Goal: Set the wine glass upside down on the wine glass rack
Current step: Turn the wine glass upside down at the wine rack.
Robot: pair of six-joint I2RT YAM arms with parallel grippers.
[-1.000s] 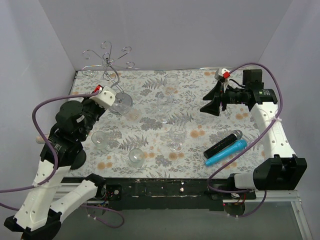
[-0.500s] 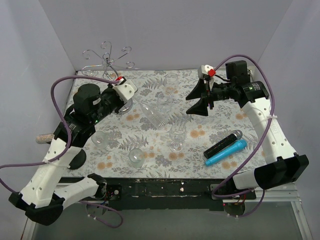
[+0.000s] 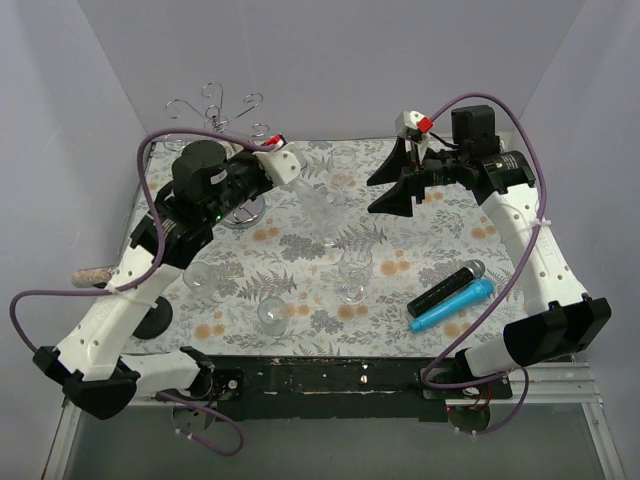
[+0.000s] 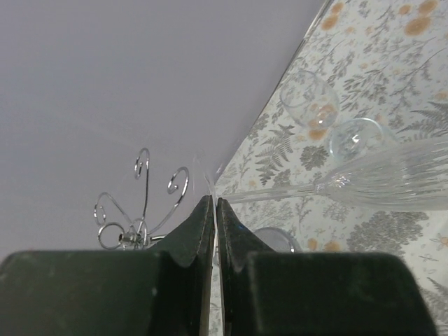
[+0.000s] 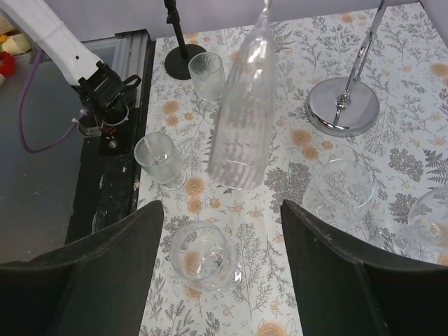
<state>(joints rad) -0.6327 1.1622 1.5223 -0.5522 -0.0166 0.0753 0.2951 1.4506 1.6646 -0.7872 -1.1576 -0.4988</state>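
Wine glass [image 3: 315, 210]: held in the air, just right of the wine glass rack [image 3: 214, 112]; long axis near upright, bowl pointing down.
Left gripper [image 4: 213, 204]: nearly closed, pinching the glass's foot.
Right gripper [image 3: 392, 195]: spread wide, empty, farther from the rack.
Nearer arm: left.

The left arm [image 3: 120, 310] reaches forward and inward, the left gripper [image 4: 215, 210] raised and pinched almost flat on the foot of the wine glass [image 4: 392, 178], while the right arm [image 3: 530, 250] arcs inward, the right gripper [image 3: 390, 190] spread wide and gripping nothing.
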